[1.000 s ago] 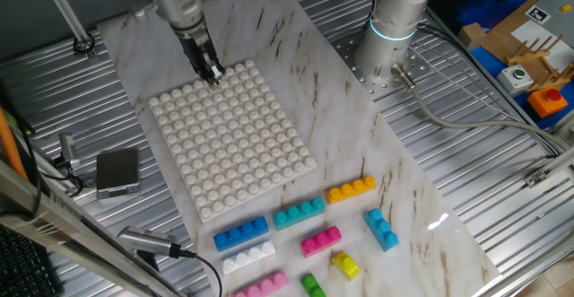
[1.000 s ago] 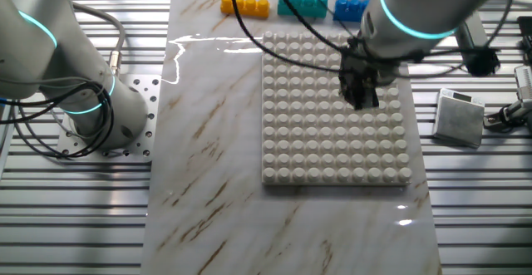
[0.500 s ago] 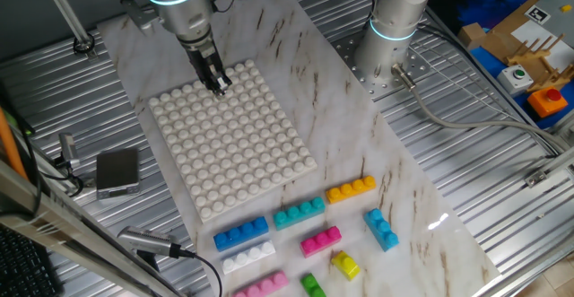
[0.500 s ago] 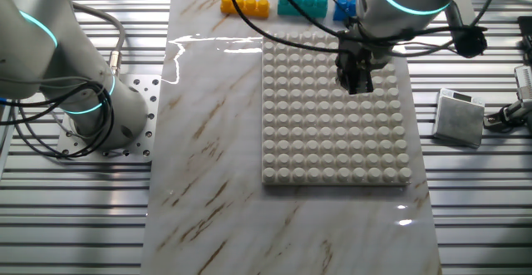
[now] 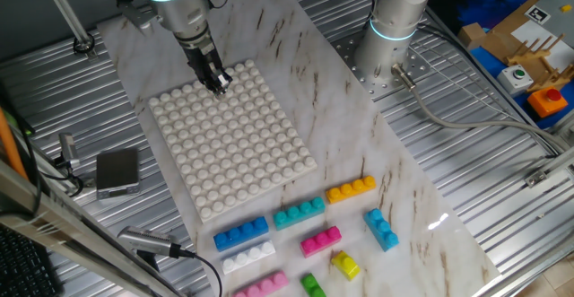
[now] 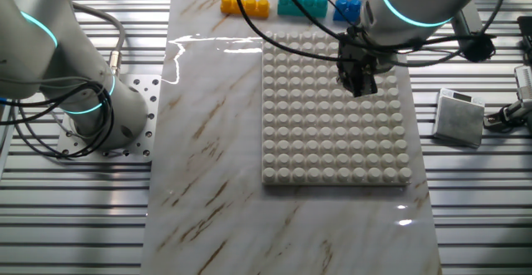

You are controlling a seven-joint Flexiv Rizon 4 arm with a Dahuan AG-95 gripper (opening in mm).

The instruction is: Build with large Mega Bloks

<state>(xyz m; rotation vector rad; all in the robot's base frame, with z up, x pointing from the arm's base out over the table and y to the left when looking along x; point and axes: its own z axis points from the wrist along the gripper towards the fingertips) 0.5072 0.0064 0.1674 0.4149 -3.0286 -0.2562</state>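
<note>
The gripper (image 5: 218,84) hangs over the far edge of the white studded baseplate (image 5: 233,140), holding nothing; its jaws are shut. The bricks (image 5: 300,214) sit loose on the marble board (image 5: 359,153) nearby. No readable writing anywhere.

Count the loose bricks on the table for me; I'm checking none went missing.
8, all past the baseplate's near edge: orange, teal, blue, white, light blue, magenta, yellow, green. A pink one at the frame's edge makes 9; more may lie outside.
</note>
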